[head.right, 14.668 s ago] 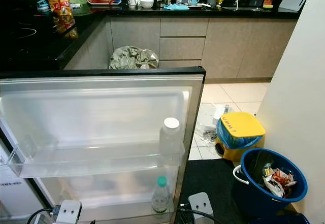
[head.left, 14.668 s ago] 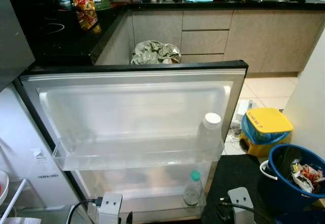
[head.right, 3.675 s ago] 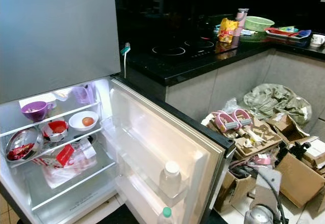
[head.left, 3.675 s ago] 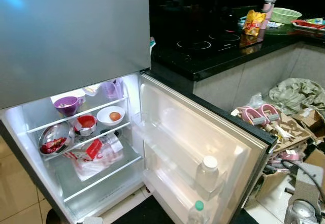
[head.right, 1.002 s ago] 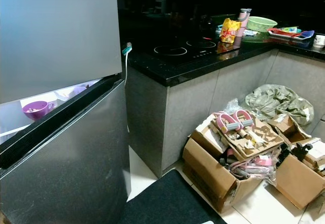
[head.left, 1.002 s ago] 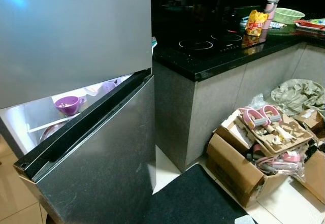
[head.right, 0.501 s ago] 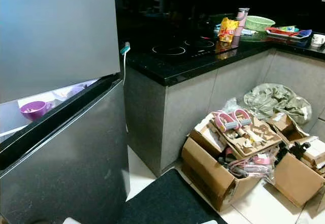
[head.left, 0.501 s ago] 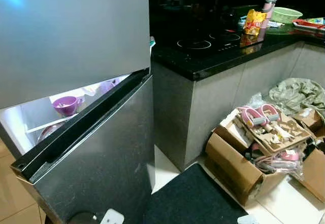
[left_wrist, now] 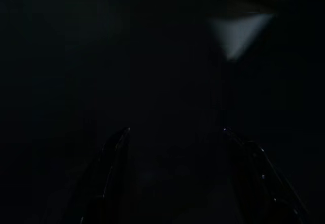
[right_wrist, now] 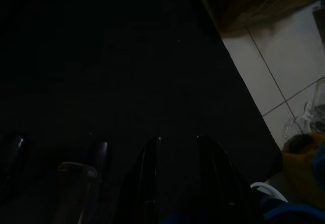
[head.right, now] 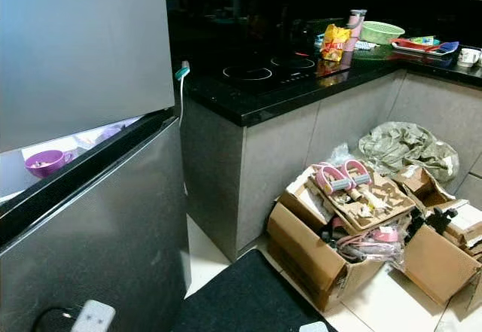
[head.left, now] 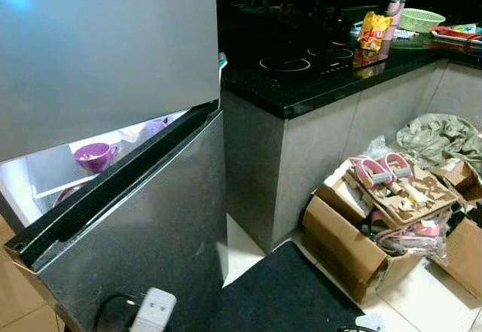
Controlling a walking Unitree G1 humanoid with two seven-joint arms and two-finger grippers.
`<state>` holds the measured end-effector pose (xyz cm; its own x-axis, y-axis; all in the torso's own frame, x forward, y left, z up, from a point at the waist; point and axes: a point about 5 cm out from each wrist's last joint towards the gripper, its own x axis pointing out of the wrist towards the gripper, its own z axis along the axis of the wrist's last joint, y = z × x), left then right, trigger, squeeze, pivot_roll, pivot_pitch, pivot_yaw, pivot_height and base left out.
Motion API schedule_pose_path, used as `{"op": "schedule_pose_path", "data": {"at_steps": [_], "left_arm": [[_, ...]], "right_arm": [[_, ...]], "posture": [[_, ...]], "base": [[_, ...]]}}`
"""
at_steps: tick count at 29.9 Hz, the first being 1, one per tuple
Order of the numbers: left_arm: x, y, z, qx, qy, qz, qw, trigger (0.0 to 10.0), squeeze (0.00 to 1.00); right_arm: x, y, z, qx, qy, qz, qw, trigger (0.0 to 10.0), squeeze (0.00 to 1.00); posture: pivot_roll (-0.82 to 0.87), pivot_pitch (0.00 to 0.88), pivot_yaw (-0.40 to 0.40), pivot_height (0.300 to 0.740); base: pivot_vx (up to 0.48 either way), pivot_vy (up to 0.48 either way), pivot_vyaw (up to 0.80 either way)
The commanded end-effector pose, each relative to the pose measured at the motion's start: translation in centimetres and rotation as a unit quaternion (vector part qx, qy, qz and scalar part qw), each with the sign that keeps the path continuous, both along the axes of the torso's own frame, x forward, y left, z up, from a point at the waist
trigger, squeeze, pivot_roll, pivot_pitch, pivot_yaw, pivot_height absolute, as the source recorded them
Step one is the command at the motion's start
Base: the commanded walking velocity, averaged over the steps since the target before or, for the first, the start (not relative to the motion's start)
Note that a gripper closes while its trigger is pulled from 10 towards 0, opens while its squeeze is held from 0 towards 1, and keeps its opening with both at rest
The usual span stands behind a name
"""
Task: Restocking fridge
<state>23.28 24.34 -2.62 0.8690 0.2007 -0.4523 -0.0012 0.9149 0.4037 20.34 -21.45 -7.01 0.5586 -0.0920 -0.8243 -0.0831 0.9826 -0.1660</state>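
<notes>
The gray fridge fills the 9 o'clock side of the head views. Its lower door is almost shut, with a thin bright gap at the top. A purple cup sits on a shelf inside that gap. Next to the fridge, toward 1 o'clock, is a shiny black tabletop with a cooktop, a yellow snack bag and a green basket. At 4 o'clock, open cardboard boxes full of odds and ends sit on the pale tile floor. A black mat lies at 6 o'clock. The left claw is in deep shade, its fingers spread wide and holding nothing. The right claw hangs over the dark mat, its fingers a little apart and holding nothing.
</notes>
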Motion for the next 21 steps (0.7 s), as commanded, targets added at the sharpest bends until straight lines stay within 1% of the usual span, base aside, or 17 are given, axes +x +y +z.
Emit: {"op": "schedule_pose_path", "data": {"at_steps": [1, 2, 3, 4, 5, 6, 7, 8, 9, 11, 12, 14, 15, 16, 17, 19, 21], "left_arm": [[-1.2, 3.8, 0.3, 0.011, -0.009, 0.145, 0.989, 10.0, 0.0], [-1.4, 4.6, 0.5, 0.008, -0.017, 0.188, 0.982, 10.0, 0.0], [-1.8, 5.7, 0.8, -0.006, -0.034, 0.25, 0.968, 10.0, 0.0], [-1.8, 5.7, 0.8, -0.006, -0.034, 0.25, 0.968, 10.0, 0.0], [-2.0, 6.5, 1.0, -0.015, -0.045, 0.289, 0.956, 10.0, 0.0], [-2.0, 6.5, 1.0, -0.015, -0.045, 0.289, 0.956, 10.0, 0.0], [-2.4, 7.7, 1.5, -0.013, -0.063, 0.342, 0.938, 10.0, 0.0], [-3.1, 10.0, 2.6, -0.003, -0.088, 0.42, 0.903, 10.0, 0.0], [-3.1, 10.0, 2.6, -0.003, -0.088, 0.42, 0.903, 10.0, 0.0], [-3.1, 13.4, 5.5, 0.062, -0.13, 0.461, 0.875, 10.0, 0.0], [-3.0, 15.5, 7.8, 0.106, -0.156, 0.485, 0.854, 10.0, 0.0], [-2.9, 17.8, 10.8, 0.144, -0.188, 0.517, 0.822, 10.0, 0.0], [-2.9, 17.8, 10.8, 0.144, -0.188, 0.517, 0.822, 10.0, 0.0], [-2.7, 18.6, 12.0, 0.138, -0.203, 0.531, 0.811, 10.0, 0.0], [-2.7, 18.6, 12.0, 0.138, -0.203, 0.531, 0.811, 10.0, 0.0], [-1.6, 19.4, 14.1, 0.111, -0.239, 0.532, 0.805, 10.0, 0.0], [-1.1, 19.3, 14.6, 0.1, -0.25, 0.525, 0.807, 10.0, 0.0]], "right_arm": [[-0.2, -0.2, -0.1, 0.0, -0.003, -0.01, 1.0, 10.0, 0.0], [-0.2, -0.1, -0.1, 0.0, -0.004, -0.011, 1.0, 10.0, 0.0], [-0.1, -0.1, 0.0, 0.0, -0.005, -0.011, 1.0, 10.0, 0.0], [-0.1, -0.1, 0.0, 0.0, -0.005, -0.011, 1.0, 10.0, 0.0], [-0.1, -0.1, 0.0, 0.0, -0.005, -0.012, 1.0, 10.0, 0.0], [-0.1, -0.1, 0.0, 0.0, -0.005, -0.012, 1.0, 10.0, 0.0], [-0.1, -0.1, 0.0, 0.001, -0.007, -0.013, 1.0, 10.0, 0.0], [0.1, -0.1, 0.1, 0.001, -0.01, -0.013, 1.0, 10.0, 0.0], [0.1, -0.1, 0.1, 0.001, -0.01, -0.013, 1.0, 10.0, 0.0], [0.4, 0.0, 0.2, 0.003, -0.018, -0.013, 1.0, 10.0, 0.0], [0.5, 0.0, 0.3, 0.004, -0.021, -0.011, 1.0, 10.0, 0.0], [0.7, 0.1, 0.4, 0.003, -0.023, -0.007, 1.0, 10.0, 0.0], [0.7, 0.1, 0.4, 0.003, -0.023, -0.007, 1.0, 10.0, 0.0], [0.7, 0.1, 0.4, 0.002, -0.022, -0.004, 1.0, 10.0, 0.0], [0.7, 0.1, 0.4, 0.002, -0.022, -0.004, 1.0, 10.0, 0.0], [0.7, 0.1, 0.4, 0.0, -0.022, -0.001, 1.0, 10.0, 0.0], [0.7, 0.1, 0.4, 0.0, -0.023, -0.001, 1.0, 10.0, 0.0]], "posture": [[0.01, 0.079, -0.014, 0.74], [0.01, 0.079, -0.014, 0.74], [0.01, 0.078, -0.014, 0.74], [0.01, 0.078, -0.014, 0.74], [0.01, 0.078, -0.015, 0.74], [0.01, 0.078, -0.015, 0.74], [0.01, 0.078, -0.016, 0.74], [0.01, 0.076, -0.019, 0.74], [0.01, 0.076, -0.019, 0.74], [0.01, 0.077, -0.022, 0.74], [0.01, 0.078, -0.026, 0.74], [0.01, 0.077, -0.028, 0.74], [0.01, 0.077, -0.028, 0.74], [0.01, 0.077, -0.028, 0.74], [0.01, 0.077, -0.028, 0.74], [0.01, 0.075, -0.027, 0.74], [0.01, 0.071, -0.022, 0.74]], "base": [[0.0, 0.0, 0.0], [0.0, 0.0, 0.0], [0.0, 0.0, 0.0], [0.0, 0.0, 0.0], [0.0, 0.0, 0.0], [0.0, 0.0, 0.0], [0.0, 0.0, 0.0], [0.0, 0.0, 0.0], [0.0, 0.0, 0.0], [0.0, 0.0, 0.0], [0.0, 0.0, 0.0], [0.0, 0.0, 0.0], [0.0, 0.0, 0.0], [0.0, 0.0, 0.0], [0.0, 0.0, 0.0], [0.0, 0.0, 0.0], [0.0, 0.0, 0.0]]}}
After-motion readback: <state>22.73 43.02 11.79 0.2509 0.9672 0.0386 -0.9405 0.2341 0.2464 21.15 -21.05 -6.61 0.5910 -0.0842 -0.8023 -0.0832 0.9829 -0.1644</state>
